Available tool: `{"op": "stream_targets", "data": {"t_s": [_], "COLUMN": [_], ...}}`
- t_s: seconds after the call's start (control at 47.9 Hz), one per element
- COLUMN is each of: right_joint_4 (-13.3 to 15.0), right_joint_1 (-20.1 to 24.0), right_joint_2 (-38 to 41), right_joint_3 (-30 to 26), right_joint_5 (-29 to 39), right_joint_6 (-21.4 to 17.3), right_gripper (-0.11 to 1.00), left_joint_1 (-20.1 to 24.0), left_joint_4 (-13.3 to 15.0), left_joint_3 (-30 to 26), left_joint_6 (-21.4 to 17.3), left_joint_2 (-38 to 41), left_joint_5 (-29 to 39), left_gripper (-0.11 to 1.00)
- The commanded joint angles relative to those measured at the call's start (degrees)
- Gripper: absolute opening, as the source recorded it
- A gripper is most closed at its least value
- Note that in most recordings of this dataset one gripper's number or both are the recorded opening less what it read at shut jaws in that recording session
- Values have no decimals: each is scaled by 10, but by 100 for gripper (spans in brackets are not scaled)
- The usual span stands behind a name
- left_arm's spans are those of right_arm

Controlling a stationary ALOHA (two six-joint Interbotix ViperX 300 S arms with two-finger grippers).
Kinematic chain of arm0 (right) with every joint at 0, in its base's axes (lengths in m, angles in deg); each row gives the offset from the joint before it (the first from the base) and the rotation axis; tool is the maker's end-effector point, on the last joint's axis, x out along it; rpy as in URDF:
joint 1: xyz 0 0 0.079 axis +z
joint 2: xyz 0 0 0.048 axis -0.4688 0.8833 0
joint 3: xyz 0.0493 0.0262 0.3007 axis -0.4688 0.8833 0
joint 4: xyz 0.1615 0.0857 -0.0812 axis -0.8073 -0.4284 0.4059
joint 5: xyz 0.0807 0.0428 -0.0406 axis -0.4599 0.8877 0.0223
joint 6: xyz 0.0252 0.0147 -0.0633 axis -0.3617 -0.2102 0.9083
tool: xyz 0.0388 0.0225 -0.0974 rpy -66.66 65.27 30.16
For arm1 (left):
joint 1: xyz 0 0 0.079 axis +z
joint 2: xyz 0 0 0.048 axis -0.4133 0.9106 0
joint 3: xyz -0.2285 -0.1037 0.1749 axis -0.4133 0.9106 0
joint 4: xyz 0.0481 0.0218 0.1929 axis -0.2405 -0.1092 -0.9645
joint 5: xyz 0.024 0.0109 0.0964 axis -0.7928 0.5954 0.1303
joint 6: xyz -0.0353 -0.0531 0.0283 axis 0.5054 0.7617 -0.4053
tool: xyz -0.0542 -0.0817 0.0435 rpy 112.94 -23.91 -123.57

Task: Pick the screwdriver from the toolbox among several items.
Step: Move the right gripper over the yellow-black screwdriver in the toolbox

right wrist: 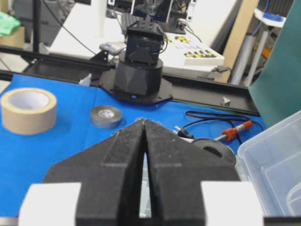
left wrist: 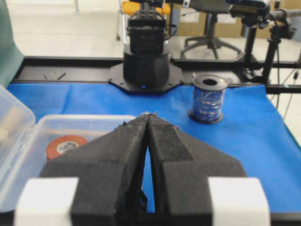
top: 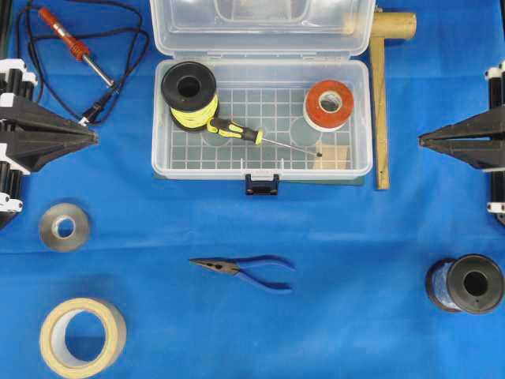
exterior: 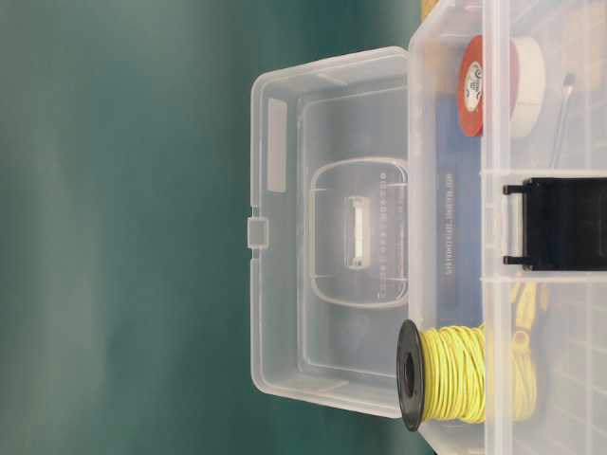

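The screwdriver (top: 234,129) lies flat on the gridded floor of the toolbox (top: 162,150), near the middle, with its fat yellow-and-black handle touching the yellow wire spool (top: 189,93) and its thin silver shaft pointing toward the small wooden block (top: 332,156). The red tape roll (top: 328,103) sits in the far corner, well apart from the handle. The lid is open, so I can reach straight in. My left gripper (top: 93,136) waits beside the box on one side and my right gripper (top: 422,140) on the other, and both have their jaws pressed together with nothing in them. I think the left one is the better pick, since the handle is on its side. I would open the jaws first, come down from above, and turn them so they close across the handle, not along it. I must stay clear of the spool, because bumping it could roll the screwdriver away. On the blue counter (top: 347,237) the blue pliers (top: 245,271) lie outside the box.
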Motion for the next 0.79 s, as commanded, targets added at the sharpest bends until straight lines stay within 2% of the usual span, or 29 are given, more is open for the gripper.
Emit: {"op": "stream_targets", "data": {"t_s": [0.0,0.146,0.334,0.606,0.647,0.773], "right_joint_4": [-3,-14,-21,-20,-20,-15], "right_joint_1": [-4,-23,-65,-108,-113,-127], "right_joint_2": [5,54,169,339,365,440], "right_joint_3": [-14,-72,-187,-324,-344,-410], "right_joint_5": [-4,58,198,317,335,388], "right_joint_6": [-3,-12,-46,-57,-57,-57], "right_gripper": [0,0,0,1,5,36], "left_joint_1": [-7,-7,-7,-6,-6,-6], "left_joint_4": [17,17,17,17,17,17], "left_joint_3": [-11,-11,-10,-10,-10,-10], "left_joint_6": [-2,-2,-2,-4,-4,-4], "left_joint_2": [4,4,5,7,7,6], "left_joint_5": [0,1,1,1,0,0], "left_gripper": [0,0,0,0,0,0]}}
